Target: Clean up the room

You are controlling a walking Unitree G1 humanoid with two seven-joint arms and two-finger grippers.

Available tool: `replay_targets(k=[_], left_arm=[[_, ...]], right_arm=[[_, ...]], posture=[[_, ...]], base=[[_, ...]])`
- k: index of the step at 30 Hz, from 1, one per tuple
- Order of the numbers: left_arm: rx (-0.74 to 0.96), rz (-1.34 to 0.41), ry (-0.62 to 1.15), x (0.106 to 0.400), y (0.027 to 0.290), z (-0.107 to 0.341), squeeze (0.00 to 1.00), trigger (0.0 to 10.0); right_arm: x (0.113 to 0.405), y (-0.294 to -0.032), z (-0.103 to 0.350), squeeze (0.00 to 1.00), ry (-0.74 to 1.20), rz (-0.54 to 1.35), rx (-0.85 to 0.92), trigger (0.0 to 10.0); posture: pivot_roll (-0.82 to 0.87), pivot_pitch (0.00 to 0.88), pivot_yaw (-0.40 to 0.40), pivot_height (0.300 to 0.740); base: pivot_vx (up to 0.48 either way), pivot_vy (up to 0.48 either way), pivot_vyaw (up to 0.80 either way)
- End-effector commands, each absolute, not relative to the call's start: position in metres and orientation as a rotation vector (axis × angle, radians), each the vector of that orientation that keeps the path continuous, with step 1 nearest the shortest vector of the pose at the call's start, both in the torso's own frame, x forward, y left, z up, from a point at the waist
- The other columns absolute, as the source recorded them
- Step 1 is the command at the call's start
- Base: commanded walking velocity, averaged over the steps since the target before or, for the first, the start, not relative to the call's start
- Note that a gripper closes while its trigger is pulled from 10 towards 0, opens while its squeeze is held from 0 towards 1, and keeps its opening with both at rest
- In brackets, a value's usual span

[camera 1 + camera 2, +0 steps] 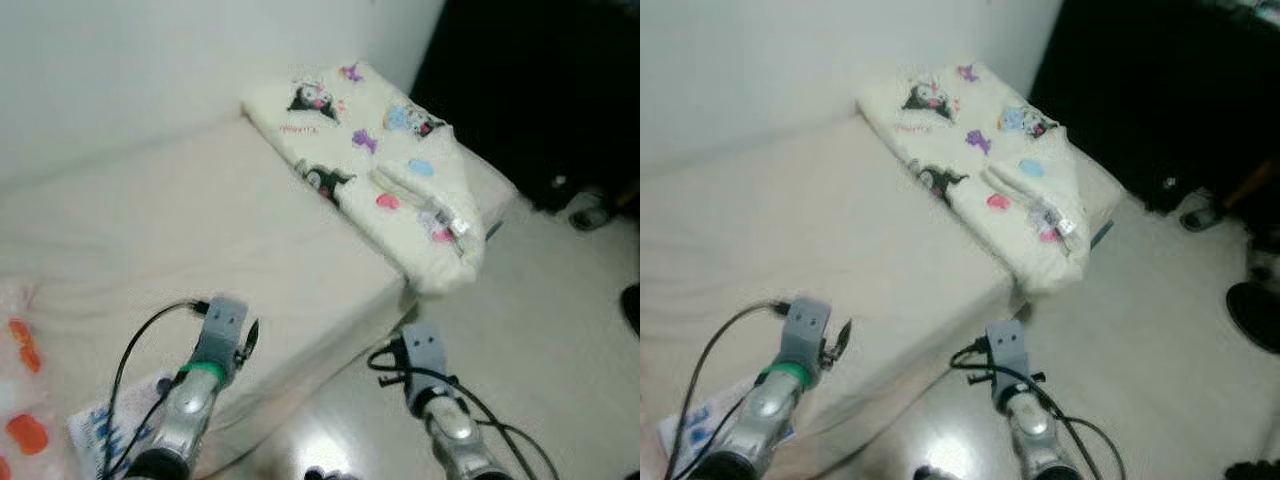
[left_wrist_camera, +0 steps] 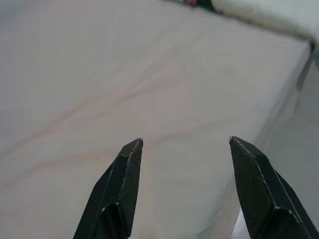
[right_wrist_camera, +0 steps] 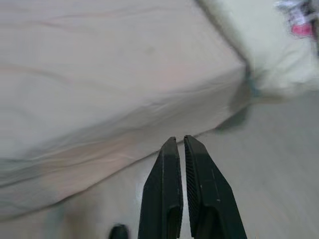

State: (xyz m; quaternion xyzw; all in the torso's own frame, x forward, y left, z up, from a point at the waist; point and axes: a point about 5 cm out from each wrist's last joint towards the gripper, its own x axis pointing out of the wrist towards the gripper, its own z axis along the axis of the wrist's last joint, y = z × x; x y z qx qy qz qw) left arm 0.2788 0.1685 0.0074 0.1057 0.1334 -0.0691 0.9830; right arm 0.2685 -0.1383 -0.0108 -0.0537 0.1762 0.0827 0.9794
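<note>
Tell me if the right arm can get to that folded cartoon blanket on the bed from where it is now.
Probably not yet. The right gripper hangs shut over the floor beside the bed, while the folded blanket lies at the far corner, well ahead. Nothing blocks the way; it just looks too far.

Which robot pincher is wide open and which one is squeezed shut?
The left gripper is open, its fingers spread over the bed sheet. The right gripper is shut, fingers pressed together above the floor.
</note>
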Motion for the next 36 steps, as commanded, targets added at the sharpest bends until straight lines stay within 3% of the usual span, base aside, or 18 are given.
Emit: replay_targets(k=[1, 13, 20, 36], left_arm=[[0.193, -0.148, 0.279, 0.278, 0.162, 0.005, 0.00, 10.0], [0.222, -0.159, 0.267, 0.280, 0.160, 0.006, 0.00, 10.0], [0.175, -0.079, 0.247, 0.285, 0.159, 0.010, 0.00, 10.0], [0.098, -0.173, 0.309, 0.286, 0.151, 0.007, 0.00, 10.0]], right_arm=[[0.259, -0.149, -0.021, 0.00, 0.405, 0.142, -0.123, 10.0], [0.258, -0.151, -0.021, 0.00, 0.397, 0.140, -0.157, 10.0], [0.259, -0.151, -0.021, 0.00, 0.399, 0.132, -0.164, 10.0], [0.261, -0.148, -0.019, 0.00, 0.391, 0.106, -0.151, 10.0]], posture=[[0.00, 0.072, -0.010, 0.740], [-0.01, 0.072, -0.009, 0.740], [-0.01, 0.070, -0.008, 0.740], [0.01, 0.062, 0.025, 0.740]], base=[[0.000, 0.000, -0.80], [0.000, 0.000, -0.80], [0.000, 0.000, -0.80], [0.000, 0.000, -0.80]])
